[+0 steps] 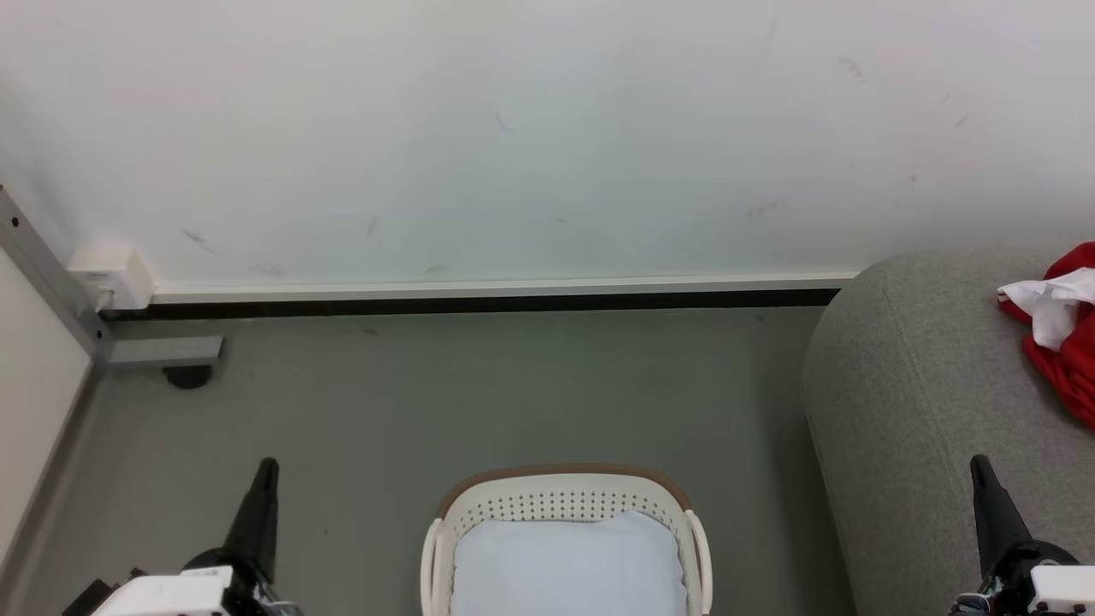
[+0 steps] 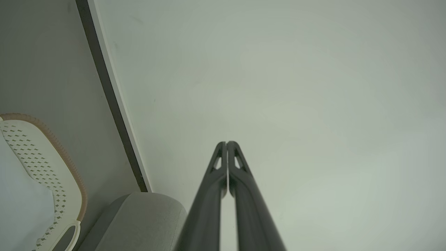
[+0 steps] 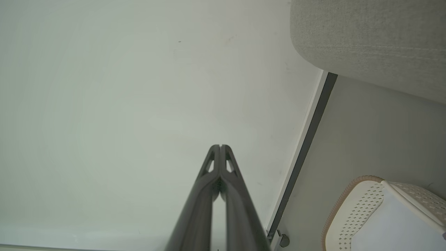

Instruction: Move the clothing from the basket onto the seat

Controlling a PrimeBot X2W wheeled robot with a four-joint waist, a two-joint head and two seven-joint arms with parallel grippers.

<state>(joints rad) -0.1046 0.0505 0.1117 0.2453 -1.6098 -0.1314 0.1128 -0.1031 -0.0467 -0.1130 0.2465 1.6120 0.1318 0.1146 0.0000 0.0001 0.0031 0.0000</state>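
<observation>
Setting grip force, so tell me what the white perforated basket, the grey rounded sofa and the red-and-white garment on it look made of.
White perforated basket: probably moulded plastic, matte, with even rows of holes. Grey rounded sofa: woven fabric upholstery, flecked weave and a stitched seam. Red-and-white garment: soft cloth, crumpled into folds.

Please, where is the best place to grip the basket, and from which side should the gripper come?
Probably a side handle of the basket, approached from above. The basket stands upright and each handle is a thin open loop standing off the wall, so a finger could likely slip through.
</observation>
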